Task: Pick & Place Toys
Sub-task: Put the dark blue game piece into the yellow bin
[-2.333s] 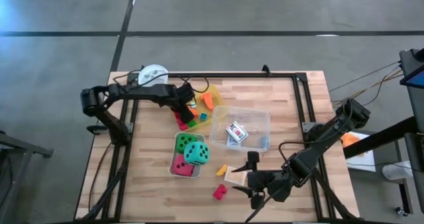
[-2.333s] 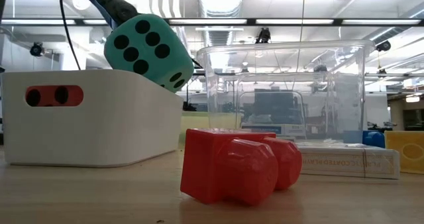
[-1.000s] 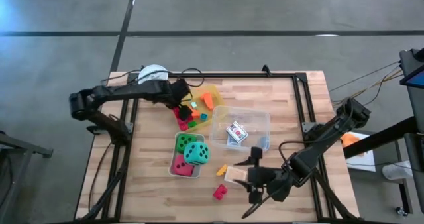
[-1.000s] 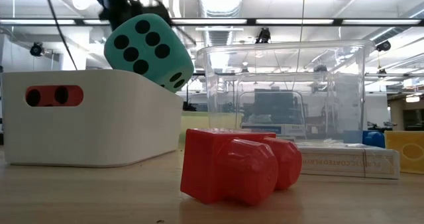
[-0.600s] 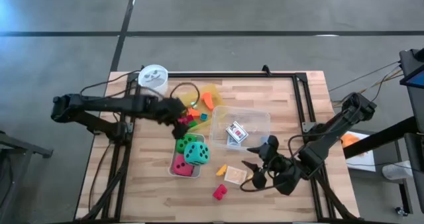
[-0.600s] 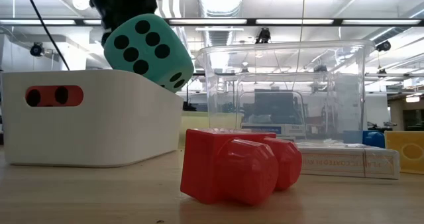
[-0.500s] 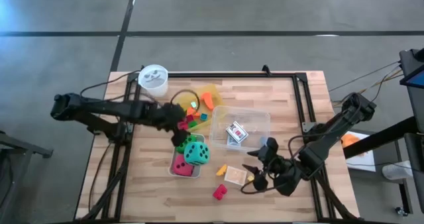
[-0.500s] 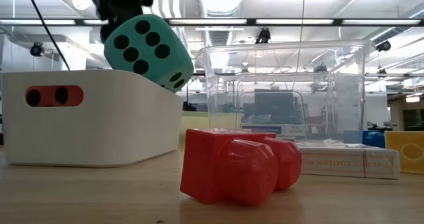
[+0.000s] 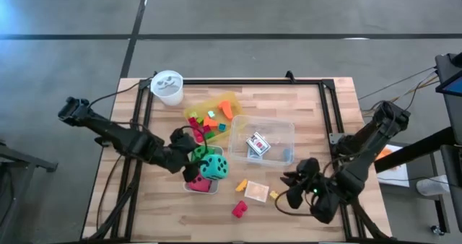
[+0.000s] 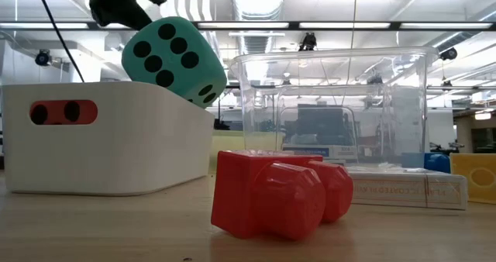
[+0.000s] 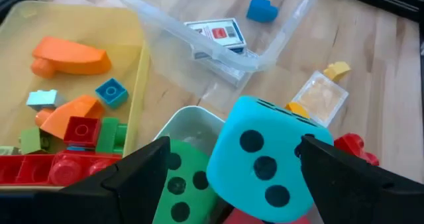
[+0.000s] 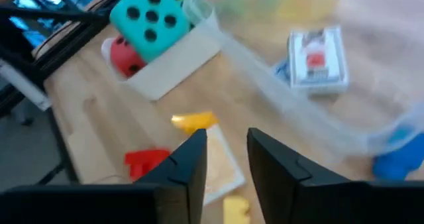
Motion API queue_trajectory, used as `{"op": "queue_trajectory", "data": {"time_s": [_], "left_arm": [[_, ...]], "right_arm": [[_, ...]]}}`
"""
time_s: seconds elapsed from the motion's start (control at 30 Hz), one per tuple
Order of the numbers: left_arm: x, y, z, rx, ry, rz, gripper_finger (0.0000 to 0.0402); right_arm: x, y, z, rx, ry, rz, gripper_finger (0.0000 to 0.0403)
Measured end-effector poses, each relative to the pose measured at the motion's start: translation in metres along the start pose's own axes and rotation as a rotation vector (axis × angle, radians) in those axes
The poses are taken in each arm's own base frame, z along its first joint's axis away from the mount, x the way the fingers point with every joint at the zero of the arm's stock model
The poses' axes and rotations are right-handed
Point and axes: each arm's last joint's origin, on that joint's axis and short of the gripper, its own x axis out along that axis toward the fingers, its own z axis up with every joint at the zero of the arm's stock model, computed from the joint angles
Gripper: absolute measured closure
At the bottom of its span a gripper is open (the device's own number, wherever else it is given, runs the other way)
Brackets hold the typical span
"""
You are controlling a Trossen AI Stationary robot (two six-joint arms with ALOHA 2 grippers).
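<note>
A white bin near the table's middle holds a green die, a teal die and a red die. My left gripper hangs open just above this bin, its fingers wide on either side of the teal die without touching it. A yellow tray farther back holds several small blocks. My right gripper hovers at the near right, its fingers a little apart and empty. A card pack, a yellow block and a red block lie on the table to its left.
A clear box right of the bin holds a card pack, and a blue block lies just outside the box. A white cup stands at the far left corner. A small yellow piece lies beside the loose card pack. A black frame borders the table.
My left gripper has swung from the yellow tray toward the table's near edge and now hangs over the white bin, opened wide. My right gripper has drawn back from the loose card pack toward the table's right edge and has rolled about its own line. The toys have stayed put.
</note>
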Motion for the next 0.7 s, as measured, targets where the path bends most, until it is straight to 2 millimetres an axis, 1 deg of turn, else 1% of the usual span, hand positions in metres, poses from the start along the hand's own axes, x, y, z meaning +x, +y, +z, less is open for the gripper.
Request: {"op": "queue_trajectory", "data": {"time_s": [0.1, 0.17, 0.37, 0.47, 0.53, 0.6, 0.7], "left_arm": [[-0.002, -0.003, -0.002, -0.007, -0.016, 0.005, 0.0077], [-0.003, -0.004, -0.004, -0.009, -0.02, 0.008, 0.0077], [-0.001, -0.005, -0.004, -0.006, -0.023, 0.016, 0.0077], [-0.001, -0.005, -0.004, -0.006, -0.022, 0.015, 0.0077], [-0.001, -0.005, -0.004, -0.006, -0.022, 0.015, 0.0077], [0.0, -0.006, -0.005, -0.005, -0.02, 0.017, 0.0077], [0.003, -0.006, -0.007, -0.004, -0.019, 0.016, 0.0077]], "right_arm": [[-0.008, -0.001, -0.009, 0.009, 0.072, 0.02, 0.0316], [-0.007, -0.003, -0.018, 0.023, 0.115, 0.01, 0.0325], [0.014, -0.022, -0.042, 0.055, 0.124, -0.093, 0.0347], [0.023, -0.033, -0.047, 0.085, 0.09, -0.13, 0.0354], [0.028, -0.041, -0.049, 0.088, 0.033, -0.145, 0.0355], [0.034, -0.048, -0.048, 0.111, -0.001, -0.163, 0.0355], [0.042, -0.056, -0.046, 0.111, -0.004, -0.206, 0.0355]]}}
